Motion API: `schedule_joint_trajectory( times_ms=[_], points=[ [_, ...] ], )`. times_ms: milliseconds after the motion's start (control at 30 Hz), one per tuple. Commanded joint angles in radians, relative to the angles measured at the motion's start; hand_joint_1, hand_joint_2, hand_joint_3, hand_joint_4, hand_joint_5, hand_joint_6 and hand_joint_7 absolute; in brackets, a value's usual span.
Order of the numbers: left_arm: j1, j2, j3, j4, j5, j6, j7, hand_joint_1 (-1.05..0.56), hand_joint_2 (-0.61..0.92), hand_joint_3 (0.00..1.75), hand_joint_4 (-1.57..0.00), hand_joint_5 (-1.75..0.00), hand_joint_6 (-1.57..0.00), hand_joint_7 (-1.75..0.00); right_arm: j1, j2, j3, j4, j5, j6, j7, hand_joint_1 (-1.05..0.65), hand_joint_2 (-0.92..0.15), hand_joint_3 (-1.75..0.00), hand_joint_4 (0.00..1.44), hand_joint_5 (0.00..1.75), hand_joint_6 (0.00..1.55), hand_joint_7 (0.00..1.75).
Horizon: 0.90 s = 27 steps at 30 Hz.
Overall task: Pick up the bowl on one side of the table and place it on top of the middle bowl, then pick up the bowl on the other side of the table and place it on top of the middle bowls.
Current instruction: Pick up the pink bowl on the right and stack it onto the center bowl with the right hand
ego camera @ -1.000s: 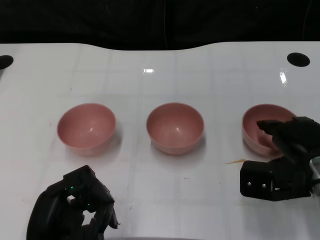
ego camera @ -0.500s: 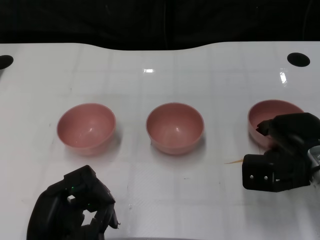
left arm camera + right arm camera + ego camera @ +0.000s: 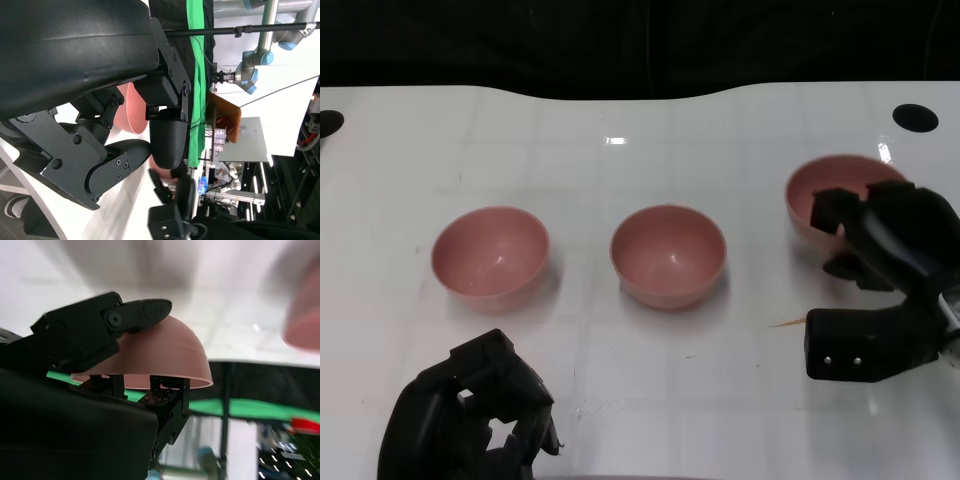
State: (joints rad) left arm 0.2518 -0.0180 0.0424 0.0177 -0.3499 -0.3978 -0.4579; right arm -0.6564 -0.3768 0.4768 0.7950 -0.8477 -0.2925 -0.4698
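Nearest the camera, the left hand [image 3: 470, 415] sits low at the table's near edge, fingers curled in with nothing in them, as it did a second ago. To the robot's right, the right hand [image 3: 880, 245] holds the right bowl [image 3: 825, 195] by its near rim, one finger over the outer wall and the others tucked inside, as the right wrist view shows [image 3: 150, 355].

The change is on that side. A second ago this bowl sat level with its neighbours, the hand only reaching over its rim; now it appears higher and farther back in the head view, and the wrist camera shows background beneath its rim. It looks lifted clear of the white table [image 3: 620, 330], so the first pick appears made, with the carry to the centre still ahead.

The held bowl is round, with no long axis to speak of. Its mouth faces upward, tipped somewhat toward the robot, so it will likely need levelling before it can nest.

Beyond the left hand, the left bowl [image 3: 490, 255] and the middle bowl [image 3: 668, 255] stand upright and well apart, both unmoved. The middle bowl is the target, open and unobstructed. At the table's far right corner lies a dark round hole [image 3: 915, 117].
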Motion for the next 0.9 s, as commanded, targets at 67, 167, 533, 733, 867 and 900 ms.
schedule_joint_trajectory(
  times_ms=[67, 167, 533, 733, 867, 900],
  points=[
    [-0.007, 0.009, 0.004, 0.004, 0.002, -0.009, 0.001, -0.17, 0.49, 1.17, -0.91, -1.59, -0.9, -1.34, 0.027, -0.032, -0.025, -0.137, 0.02, -0.021, 0.007, -0.24, -0.53, -1.05, 0.88, 1.75, 0.67, 1.75],
    [-0.006, 0.008, 0.003, 0.001, 0.002, -0.004, 0.005, -0.16, 0.5, 1.17, -0.91, -1.59, -0.9, -1.34, 0.044, -0.035, -0.032, -0.232, 0.034, -0.034, 0.04, -0.23, -0.52, -1.08, 0.88, 1.75, 0.69, 1.75],
    [-0.007, 0.004, -0.001, 0.004, 0.004, -0.012, 0.004, -0.16, 0.5, 1.17, -0.92, -1.59, -0.91, -1.34, 0.013, 0.048, -0.026, -0.353, 0.068, -0.082, 0.154, -0.23, -0.5, -1.06, 0.91, 1.75, 0.72, 1.75],
    [-0.007, 0.003, -0.007, 0.005, -0.007, -0.012, -0.004, -0.16, 0.52, 1.14, -0.92, -1.59, -0.91, -1.33, -0.038, 0.121, -0.004, -0.266, 0.06, -0.126, 0.151, -0.21, -0.46, -1.14, 0.93, 1.75, 0.74, 1.75],
    [-0.005, 0.001, -0.012, 0.003, 0.0, -0.024, -0.003, -0.16, 0.52, 1.12, -0.92, -1.59, -0.91, -1.33, -0.078, 0.162, 0.025, -0.174, 0.045, -0.153, 0.128, -0.22, -0.45, -1.17, 0.94, 1.75, 0.74, 1.75],
    [-0.004, 0.0, -0.014, 0.002, 0.002, -0.027, -0.003, -0.16, 0.52, 1.12, -0.92, -1.59, -0.91, -1.33, -0.084, 0.17, 0.031, -0.149, 0.042, -0.159, 0.122, -0.22, -0.44, -1.17, 0.94, 1.75, 0.74, 1.75]
  ],
)
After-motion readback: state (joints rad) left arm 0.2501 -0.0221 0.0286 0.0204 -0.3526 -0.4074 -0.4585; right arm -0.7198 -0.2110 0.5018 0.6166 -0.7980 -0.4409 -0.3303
